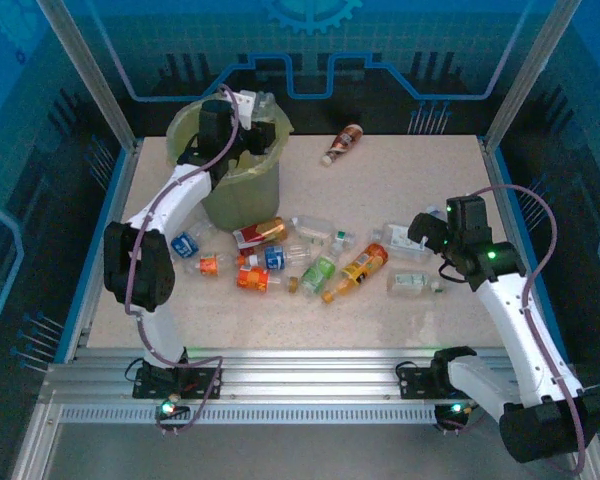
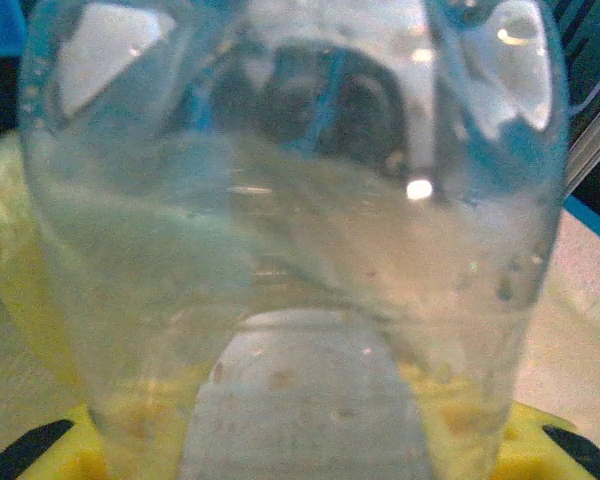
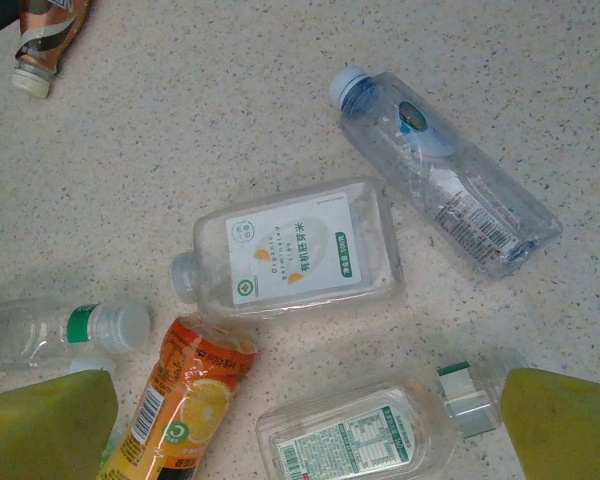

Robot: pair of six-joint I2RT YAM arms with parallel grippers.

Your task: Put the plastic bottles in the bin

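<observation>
Clear bottle (image 2: pixel 300 250) blurred at close range, both ends cut off. Brown bottle (image 3: pixel 42 35) clipped by top edge, orange bottle (image 3: pixel 185 405) by bottom edge.

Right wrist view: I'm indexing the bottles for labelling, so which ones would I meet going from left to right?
Brown-labelled bottle → clear bottle at the left edge → orange-labelled bottle → white-labelled square bottle → clear bottle at the bottom edge → blue-capped clear bottle.

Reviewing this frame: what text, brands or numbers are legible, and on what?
Flat clear bottle, white label: Chinese characters and a green logo, too blurred to quote.
Orange-label bottle: barcode, digits unreadable.
Blue-capped bottle: barcode, digits unreadable.
Bottle at the bottom edge: fine print, unreadable.
Bare clear bottle: no text.
No text can be quoted.
</observation>
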